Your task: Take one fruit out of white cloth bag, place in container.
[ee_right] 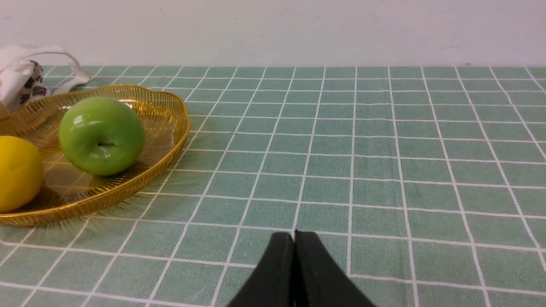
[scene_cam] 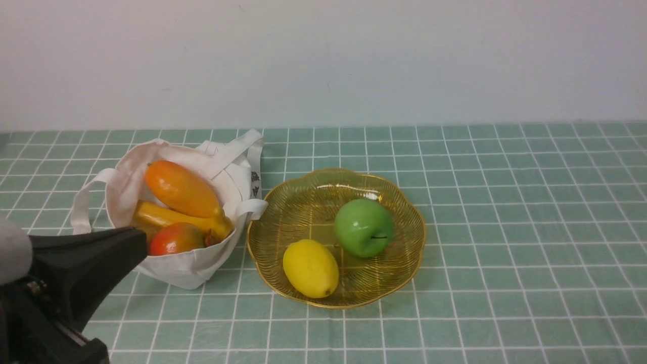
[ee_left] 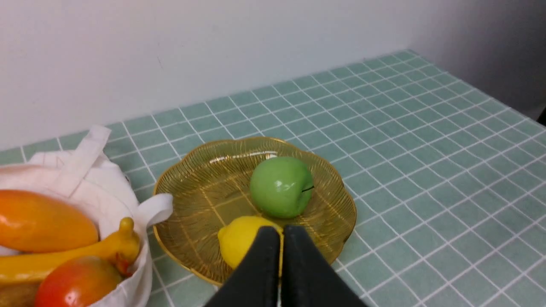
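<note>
The yellow lemon (scene_cam: pixel 310 268) lies in the amber scalloped container (scene_cam: pixel 293 207), at its near left side, next to a green apple (scene_cam: pixel 364 227). The white cloth bag (scene_cam: pixel 187 270) stands open just left of the container, one strap resting on the rim. My left gripper (scene_cam: pixel 144 237) is shut and empty at the lower left, its tip in front of the bag's near edge. In the left wrist view its jaws (ee_left: pixel 281 230) are pressed together, and the lemon (ee_left: pixel 239 241) shows just past them. My right gripper (ee_right: pixel 294 234) is shut and empty over bare tablecloth, right of the container (ee_right: pixel 166 115).
Inside the bag lie an orange mango-like fruit (scene_cam: pixel 181 189), a long yellow fruit (scene_cam: pixel 172 217) and a red-orange fruit (scene_cam: pixel 177 239). A green checked cloth (scene_cam: pixel 505 253) covers the table. A white wall runs along the back.
</note>
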